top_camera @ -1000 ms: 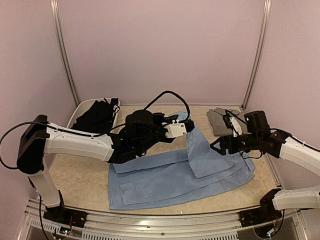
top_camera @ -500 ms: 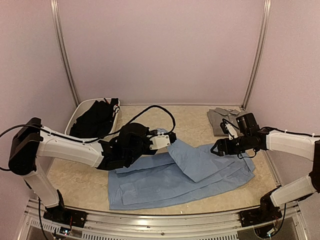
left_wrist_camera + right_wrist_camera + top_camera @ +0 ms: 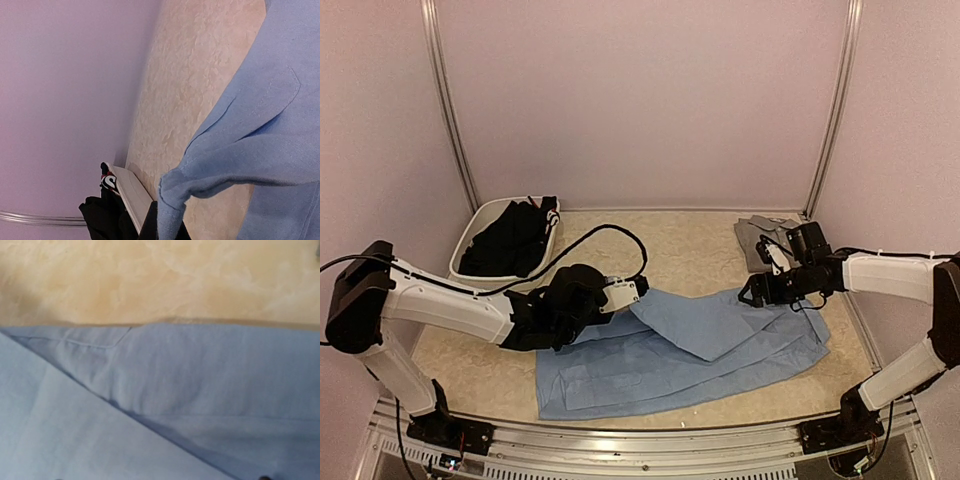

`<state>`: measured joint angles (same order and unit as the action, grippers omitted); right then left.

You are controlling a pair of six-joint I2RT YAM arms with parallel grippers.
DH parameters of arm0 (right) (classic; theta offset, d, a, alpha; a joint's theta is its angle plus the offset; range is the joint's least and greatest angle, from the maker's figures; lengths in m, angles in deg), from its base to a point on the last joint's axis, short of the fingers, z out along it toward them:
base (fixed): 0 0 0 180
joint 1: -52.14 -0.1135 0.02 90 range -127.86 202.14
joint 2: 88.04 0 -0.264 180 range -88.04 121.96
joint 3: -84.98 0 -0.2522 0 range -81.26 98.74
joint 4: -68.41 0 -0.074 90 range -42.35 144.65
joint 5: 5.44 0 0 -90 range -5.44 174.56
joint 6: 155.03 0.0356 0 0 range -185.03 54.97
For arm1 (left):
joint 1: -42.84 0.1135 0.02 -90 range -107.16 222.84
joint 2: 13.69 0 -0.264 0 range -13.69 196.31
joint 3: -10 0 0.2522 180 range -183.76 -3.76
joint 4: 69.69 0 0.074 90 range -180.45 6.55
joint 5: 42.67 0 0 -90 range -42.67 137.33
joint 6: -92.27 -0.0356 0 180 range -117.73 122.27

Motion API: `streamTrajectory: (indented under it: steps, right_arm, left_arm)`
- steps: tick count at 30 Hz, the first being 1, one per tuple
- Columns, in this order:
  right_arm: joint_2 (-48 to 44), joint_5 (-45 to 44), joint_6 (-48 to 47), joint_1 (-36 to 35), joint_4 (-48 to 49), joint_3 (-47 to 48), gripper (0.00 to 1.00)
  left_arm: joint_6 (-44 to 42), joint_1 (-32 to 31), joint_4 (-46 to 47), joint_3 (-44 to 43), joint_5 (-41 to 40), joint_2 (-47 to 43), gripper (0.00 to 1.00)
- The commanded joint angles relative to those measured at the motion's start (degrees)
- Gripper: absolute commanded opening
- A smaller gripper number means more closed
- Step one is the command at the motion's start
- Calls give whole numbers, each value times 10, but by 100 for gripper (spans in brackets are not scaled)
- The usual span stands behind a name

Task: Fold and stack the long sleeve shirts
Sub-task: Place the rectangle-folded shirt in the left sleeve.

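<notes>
Our left gripper (image 3: 634, 293) is clamped shut on a bunched bit of the light blue shirt (image 3: 690, 350), which lies spread across the counter (image 3: 690, 235) with one flap folded over; the right gripper (image 3: 752, 292) hangs wide open, holding nothing, at its right edge near the grey shirt (image 3: 758, 240). If we pull left with nothing pinning that side, the whole shirt probably slides and the fold skews.

The left gripper (image 3: 632, 291), clamped on a fold of the light blue shirt (image 3: 720, 350), descended and travelled toward the near left. The raised flap it carried came down across the shirt body, its end still held up in the gripper. The right arm extended and levelled out, bringing the right gripper (image 3: 750, 292) lower over the shirt's far right edge.
</notes>
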<state>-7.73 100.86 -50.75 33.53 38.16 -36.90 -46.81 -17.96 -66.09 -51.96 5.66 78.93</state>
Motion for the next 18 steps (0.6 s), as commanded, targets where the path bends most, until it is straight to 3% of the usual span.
streamTrajectory:
  steps: [1,12,18]
  right_arm:
    - [16,0,-14,9,5,20,80]
    - [27,-7,-20,11,-2,27,80]
    - [32,-2,-21,11,-1,28,80]
  left_arm:
    - [75,-3,-70,13,-40,-27,0]
    - [188,-30,-206,24,-91,-15,0]
    - [227,-40,-234,42,-104,-3,0]
